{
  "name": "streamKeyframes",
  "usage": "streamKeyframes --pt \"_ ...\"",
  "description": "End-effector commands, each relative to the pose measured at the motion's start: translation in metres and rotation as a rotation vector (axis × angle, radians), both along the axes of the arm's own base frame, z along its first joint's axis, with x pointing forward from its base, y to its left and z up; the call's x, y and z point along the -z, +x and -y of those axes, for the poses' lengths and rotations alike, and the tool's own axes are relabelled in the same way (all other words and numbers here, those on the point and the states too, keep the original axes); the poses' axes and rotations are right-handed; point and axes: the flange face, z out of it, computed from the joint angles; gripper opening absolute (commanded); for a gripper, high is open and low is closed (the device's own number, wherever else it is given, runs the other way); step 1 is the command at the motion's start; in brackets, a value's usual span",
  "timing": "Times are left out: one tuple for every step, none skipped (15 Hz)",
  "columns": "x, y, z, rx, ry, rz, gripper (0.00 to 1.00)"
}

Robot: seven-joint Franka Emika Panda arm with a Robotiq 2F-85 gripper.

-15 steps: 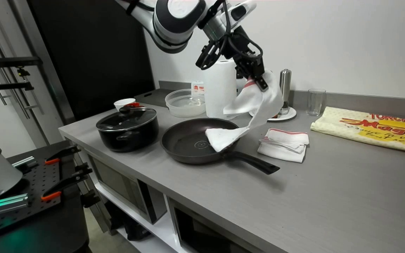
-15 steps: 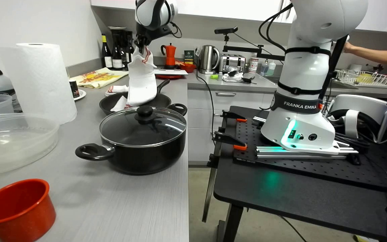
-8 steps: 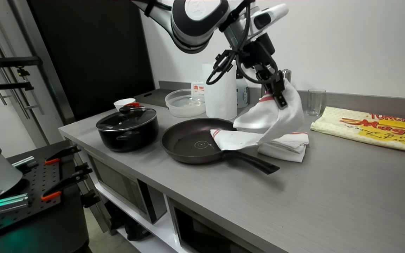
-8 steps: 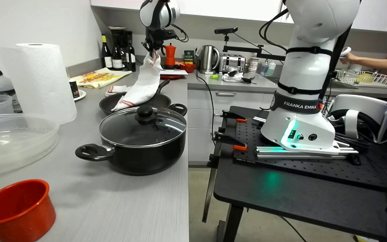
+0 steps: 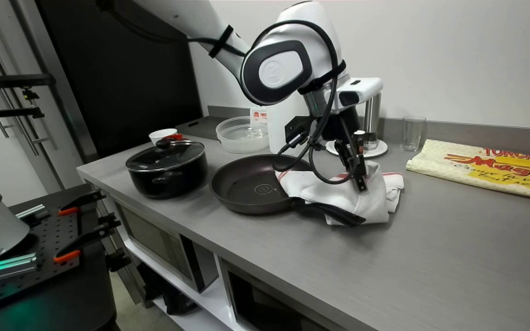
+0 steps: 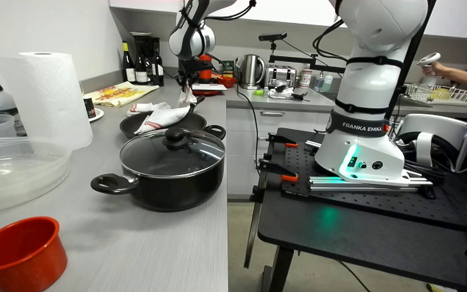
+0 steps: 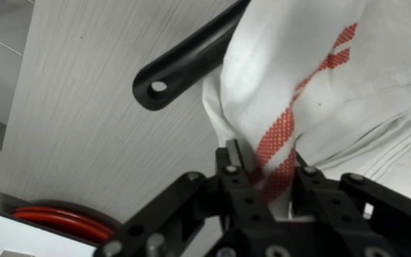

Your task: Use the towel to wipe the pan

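Note:
The towel (image 5: 371,207), white with red stripes, lies slumped over the right side of the pan (image 5: 246,188), its handle and the folded cloth beside it. One striped corner of the towel (image 6: 166,117) rests inside the pan. My gripper (image 5: 360,184) points down into the bunched towel to the right of the pan. In the wrist view the gripper (image 7: 264,157) stands part open, with a striped fold of the towel (image 7: 273,64) loosely between its fingers. The black handle (image 7: 191,57) shows at upper left; the pan's bowl is out of that view.
A folded white cloth (image 5: 394,186) lies partly under the towel. A lidded black pot (image 5: 168,172) stands left of the pan. Behind are a paper roll (image 6: 51,101), a steel grinder (image 5: 372,110) and a glass (image 5: 413,133). A red plate (image 7: 62,221) shows near the gripper.
In an exterior view my gripper has moved right and well down. The towel, which hung stretched from it, has slid partly out of the pan and collapsed over the handle and folded cloth.

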Motion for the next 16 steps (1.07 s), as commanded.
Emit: streamKeyframes --pt "0.004 0.007 -0.012 -0.040 0.012 0.033 0.61" --pt "0.004 0.008 -0.019 -0.058 0.008 0.039 0.69" --pt "0.003 0.010 -0.025 -0.078 0.001 0.047 0.75" --pt "0.001 0.011 -0.034 -0.105 -0.008 0.057 0.82" --pt "0.000 0.012 -0.043 -0.133 -0.021 0.066 0.90" --pt "-0.001 0.014 -0.053 -0.171 -0.030 0.068 0.96" --pt "0.000 0.015 -0.064 -0.211 -0.039 0.065 1.00" --pt "0.002 0.016 -0.079 -0.262 -0.042 0.055 1.00" --pt "0.005 0.016 -0.092 -0.306 -0.046 0.042 1.00" --pt "0.008 0.017 -0.106 -0.358 -0.047 0.021 1.00" --pt "0.012 0.017 -0.121 -0.406 -0.049 -0.002 1.00" --pt "0.016 0.017 -0.136 -0.459 -0.049 -0.027 1.00" --pt "0.018 0.018 -0.148 -0.501 -0.056 -0.051 1.00" --pt "0.022 0.017 -0.160 -0.552 -0.051 -0.077 1.00" --pt "0.025 0.017 -0.169 -0.588 -0.054 -0.098 1.00" --pt "0.027 0.016 -0.179 -0.627 -0.048 -0.121 1.00"
